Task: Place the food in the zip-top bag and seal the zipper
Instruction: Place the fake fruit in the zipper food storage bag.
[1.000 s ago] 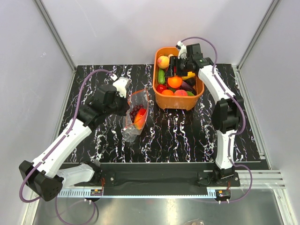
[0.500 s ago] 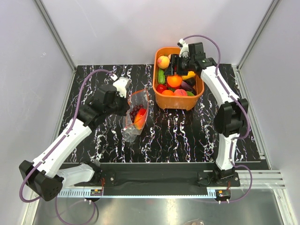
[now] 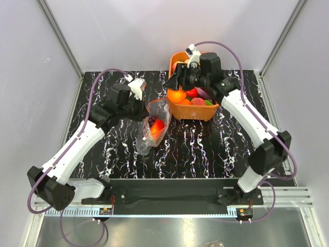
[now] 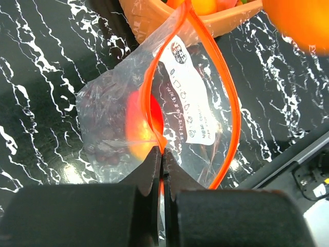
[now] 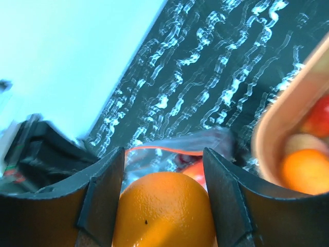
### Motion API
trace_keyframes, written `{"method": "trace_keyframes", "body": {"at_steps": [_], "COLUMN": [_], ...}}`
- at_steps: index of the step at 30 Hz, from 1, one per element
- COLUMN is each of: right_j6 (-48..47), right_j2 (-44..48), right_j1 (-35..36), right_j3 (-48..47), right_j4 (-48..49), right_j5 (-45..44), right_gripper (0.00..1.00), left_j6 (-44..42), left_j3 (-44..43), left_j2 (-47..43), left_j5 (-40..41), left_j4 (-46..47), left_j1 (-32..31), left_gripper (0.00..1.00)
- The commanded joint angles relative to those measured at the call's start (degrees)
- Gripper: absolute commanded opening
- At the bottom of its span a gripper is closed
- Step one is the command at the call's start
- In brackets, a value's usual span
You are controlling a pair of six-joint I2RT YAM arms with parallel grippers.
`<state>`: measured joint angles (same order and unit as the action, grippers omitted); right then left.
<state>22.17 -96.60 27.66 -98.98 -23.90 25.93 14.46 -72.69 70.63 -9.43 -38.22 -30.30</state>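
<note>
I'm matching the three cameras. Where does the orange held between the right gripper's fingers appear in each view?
Top external: the orange is upper centre, over the left rim of the basket.
Left wrist: a blur in the top right corner.
Right wrist: bottom centre, between the fingers.
Shared landmark: the basket, in all three.

Jaws pinching zipper (image 4: 238,116), zip-top bag (image 4: 193,110) open, grapes (image 4: 102,140), red fruit (image 4: 140,123) inside

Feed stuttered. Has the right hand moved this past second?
Yes: the right hand, gripping an orange, went left across the basket to its left rim, nearer the bag.
</note>
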Motion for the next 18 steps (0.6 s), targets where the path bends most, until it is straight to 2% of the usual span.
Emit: {"method": "trace_keyframes", "body": {"at_steps": [1, 5, 10, 18], "right_j6": [7.8, 12.2, 14.2, 10.3], "right_j2": [6.8, 9.5, 8.7, 5.6], "right_j1": [2.7, 7.3, 13.5, 19.2], "right_j3": [9.5, 16.7, 22.7, 23.3], "right_j4": [11.6, 21.2, 30.1, 34.5], "right_j5": [-5.4, -12.3, -21.2, -31.8], "right_gripper": [0.09, 0.09, 0.1, 0.11], "left_j6": [2.2, 4.5, 5.2, 4.3], "left_j3": [-2.9, -2.0, -0.6, 1.6], "left_j2": [0.3, 1.1, 0.6, -1.2], "left_j5": [-4.2, -10.2, -13.2, -13.8], "left_j4": [-0.6, -0.1, 0.6, 0.2], "left_j1": [1.2, 1.7, 3.0, 6.1], "left_gripper": [0.0, 0.0, 0.0, 0.0]}}
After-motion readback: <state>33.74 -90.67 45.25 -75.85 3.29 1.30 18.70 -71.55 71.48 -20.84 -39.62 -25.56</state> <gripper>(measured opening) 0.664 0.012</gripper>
